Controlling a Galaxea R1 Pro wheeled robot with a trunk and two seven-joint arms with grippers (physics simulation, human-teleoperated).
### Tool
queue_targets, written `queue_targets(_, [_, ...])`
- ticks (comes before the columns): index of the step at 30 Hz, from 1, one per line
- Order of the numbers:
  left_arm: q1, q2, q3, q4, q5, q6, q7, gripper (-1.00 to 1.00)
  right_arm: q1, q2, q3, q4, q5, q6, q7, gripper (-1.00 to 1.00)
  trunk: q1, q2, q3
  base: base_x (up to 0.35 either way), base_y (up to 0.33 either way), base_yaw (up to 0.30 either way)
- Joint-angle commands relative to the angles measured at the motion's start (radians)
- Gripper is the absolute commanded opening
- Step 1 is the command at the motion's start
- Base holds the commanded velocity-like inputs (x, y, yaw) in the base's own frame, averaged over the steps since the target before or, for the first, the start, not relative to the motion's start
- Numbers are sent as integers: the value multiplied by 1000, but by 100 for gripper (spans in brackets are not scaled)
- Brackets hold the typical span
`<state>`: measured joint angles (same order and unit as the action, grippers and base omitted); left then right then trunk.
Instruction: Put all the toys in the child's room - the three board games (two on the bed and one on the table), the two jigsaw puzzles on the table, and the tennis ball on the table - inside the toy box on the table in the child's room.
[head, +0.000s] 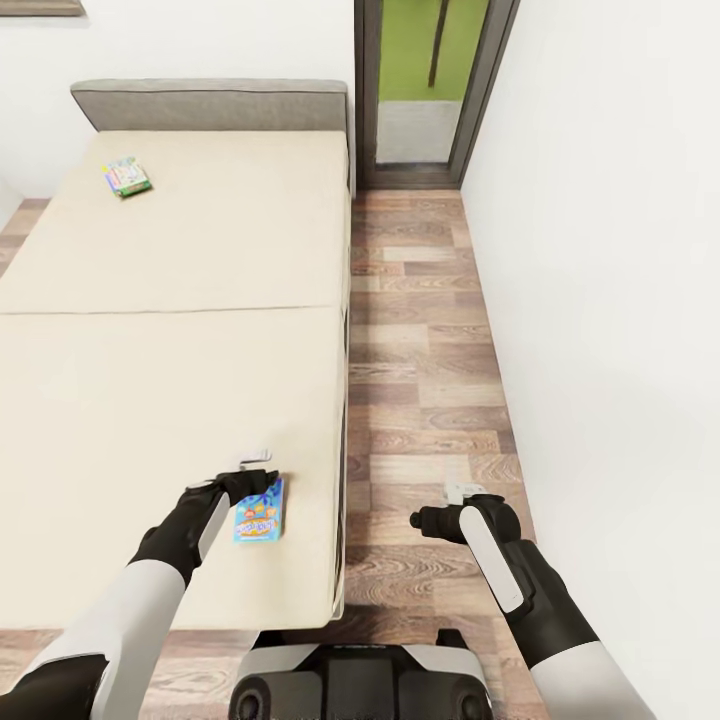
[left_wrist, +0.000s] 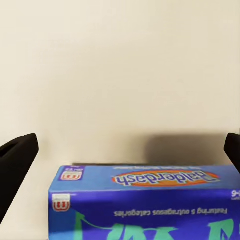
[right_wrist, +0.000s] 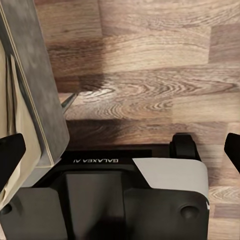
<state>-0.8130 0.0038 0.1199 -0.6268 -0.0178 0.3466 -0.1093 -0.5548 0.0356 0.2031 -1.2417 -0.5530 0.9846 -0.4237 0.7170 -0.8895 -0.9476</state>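
A small blue board game (head: 259, 512) lies flat on the beige bed (head: 170, 380), close to its near right corner. My left gripper (head: 250, 487) hovers right over that box's far end. In the left wrist view the blue board game (left_wrist: 145, 200) sits just below the open gripper (left_wrist: 125, 155), with the black fingers (left_wrist: 15, 165) spread wide and apart from it. A second, green-edged board game (head: 127, 176) rests far off near the grey headboard. My right gripper (head: 422, 520) hangs open over the wood floor, holding nothing. The table, toy box, puzzles and ball are out of view.
A strip of plank floor (head: 420, 350) runs between the bed's right edge and the white wall (head: 600, 300). A dark-framed door (head: 430, 90) stands at its far end. The right wrist view looks down at my base (right_wrist: 125, 190) and the grey bed frame (right_wrist: 35, 75).
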Motion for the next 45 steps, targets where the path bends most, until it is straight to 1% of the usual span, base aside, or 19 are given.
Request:
queue_targets(1, [0,-1,3,15,21,-3,-17,100,0,0,1,-1,-10,2,-10,100,1,-1,-2,0,0,0])
queue_targets(7, [0,-1,3,15,21,-4,-18,100,0,0,1,-1,-10,2,-10,100,1,-1,-6,-1,0,0])
queue_targets(14, [0,-1,3,15,21,-4,-18,100,0,0,1,-1,-10,2,-11,100,1,-1,-6,-110,0,0])
queue_targets(24, [0,-1,3,15,21,-5,-18,100,0,0,1,-1,-9,2,-10,100,1,-1,-6,-30,0,0])
queue_targets(37, [0,1,3,15,22,-5,-18,100,0,-1,0,0,-10,-3,-10,100,1,-1,-6,-130,0,0])
queue_targets(38, [0,5,6,-9,22,-6,-18,100,0,1,5,1,-14,-8,-9,100,1,0,-6,0,0,0])
queue_targets(42, [-1,0,4,-5,19,-9,-22,100,0,5,6,1,-10,-31,-10,100,1,0,-6,0,0,0])
queue_targets(45, [-1,-1,3,-6,5,-10,-23,100,0,14,5,1,-8,-25,-10,100,1,0,-6,0,0,0])
